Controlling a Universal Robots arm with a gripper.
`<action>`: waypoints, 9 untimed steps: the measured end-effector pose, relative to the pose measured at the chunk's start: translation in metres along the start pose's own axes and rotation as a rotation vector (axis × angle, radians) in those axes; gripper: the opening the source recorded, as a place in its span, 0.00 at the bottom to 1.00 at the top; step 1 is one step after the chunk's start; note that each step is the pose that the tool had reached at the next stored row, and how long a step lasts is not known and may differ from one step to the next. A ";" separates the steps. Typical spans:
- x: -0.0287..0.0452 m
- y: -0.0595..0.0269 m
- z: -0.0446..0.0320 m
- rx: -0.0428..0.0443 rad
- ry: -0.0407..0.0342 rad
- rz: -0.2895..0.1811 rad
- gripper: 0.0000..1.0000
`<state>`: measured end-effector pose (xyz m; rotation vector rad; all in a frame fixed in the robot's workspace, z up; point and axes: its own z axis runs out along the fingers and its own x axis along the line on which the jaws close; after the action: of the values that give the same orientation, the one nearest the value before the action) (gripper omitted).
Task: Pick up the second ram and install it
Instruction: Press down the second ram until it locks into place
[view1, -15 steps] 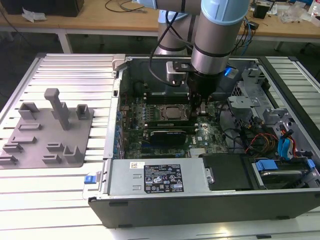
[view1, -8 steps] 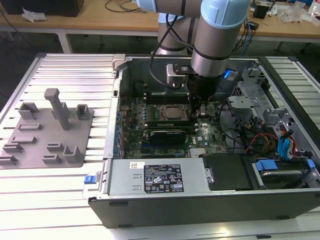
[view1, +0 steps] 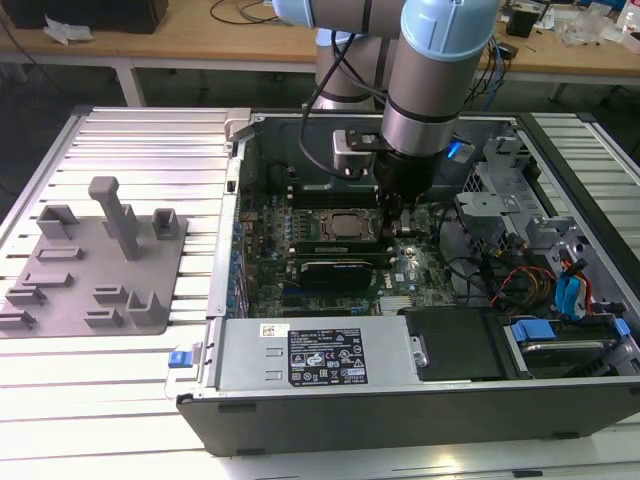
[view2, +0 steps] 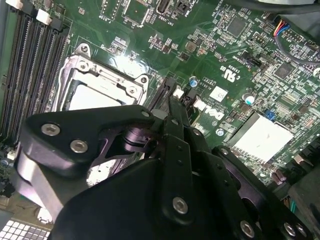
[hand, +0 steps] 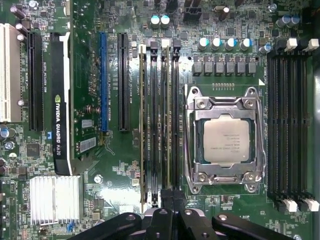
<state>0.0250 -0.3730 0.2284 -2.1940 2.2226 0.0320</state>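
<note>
First wrist view: pincer (hand: 167, 202) closed, empty, above second ram (hand: 165, 120), stood edge-on in slot beside processor socket (hand: 224, 137); even downward pressure advised.

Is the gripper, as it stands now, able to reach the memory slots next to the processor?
Probably yes. The gripper hangs inside the open case, just above the memory slots beside the processor, and nothing appears to lie between them.

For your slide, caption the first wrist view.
Gripper poised over memory slots beside the processor socket, two sticks seated.
</note>
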 end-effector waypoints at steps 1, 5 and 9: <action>-0.0004 0.0000 -0.0050 0.0004 -0.0015 0.000 0.08; -0.0007 0.0000 -0.0209 0.0002 0.0028 0.000 0.08; -0.0005 0.0096 -0.0213 0.0003 0.0032 0.000 0.08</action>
<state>0.0154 -0.3729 0.2497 -2.1954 2.2241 0.0281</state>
